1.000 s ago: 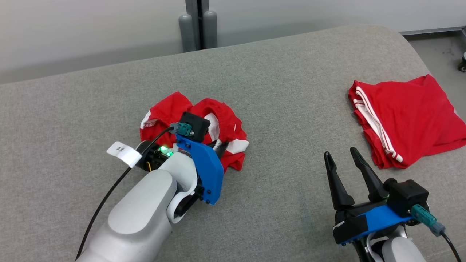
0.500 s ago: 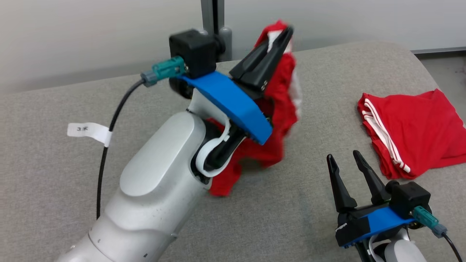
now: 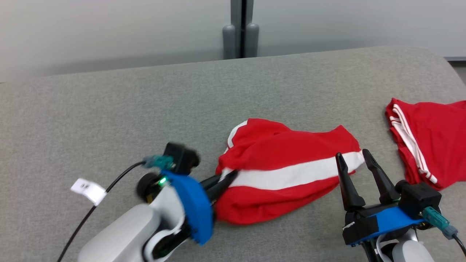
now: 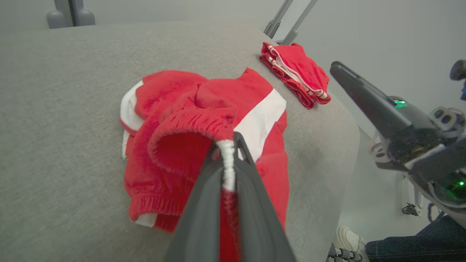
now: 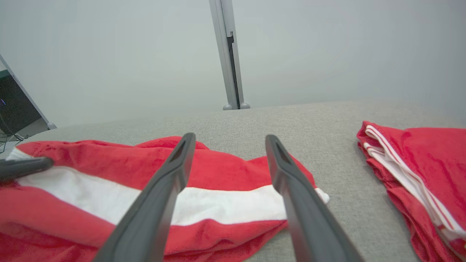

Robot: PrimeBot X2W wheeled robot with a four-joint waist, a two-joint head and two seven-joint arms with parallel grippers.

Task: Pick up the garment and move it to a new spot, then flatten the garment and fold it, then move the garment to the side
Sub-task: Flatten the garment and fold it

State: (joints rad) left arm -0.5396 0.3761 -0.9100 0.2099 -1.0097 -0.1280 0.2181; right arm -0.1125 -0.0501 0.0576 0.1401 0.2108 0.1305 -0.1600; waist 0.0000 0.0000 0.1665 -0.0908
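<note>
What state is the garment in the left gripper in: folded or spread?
Partly spread, not folded: the garment lies rumpled, its waistband pinched in the shut left gripper.

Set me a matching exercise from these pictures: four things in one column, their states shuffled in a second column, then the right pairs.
Things
1. left gripper with two dark fingers
2. right gripper with two dark fingers
3. red fabric garment with a broad white band
4. red fabric garment with thin white stripes

States
A. folded, lying at the robot's right
B. shut on cloth
C. open, fingers apart
D. unfolded and rumpled, pinched at one end

Pairs: 1-B, 2-C, 3-D, 4-A
</note>
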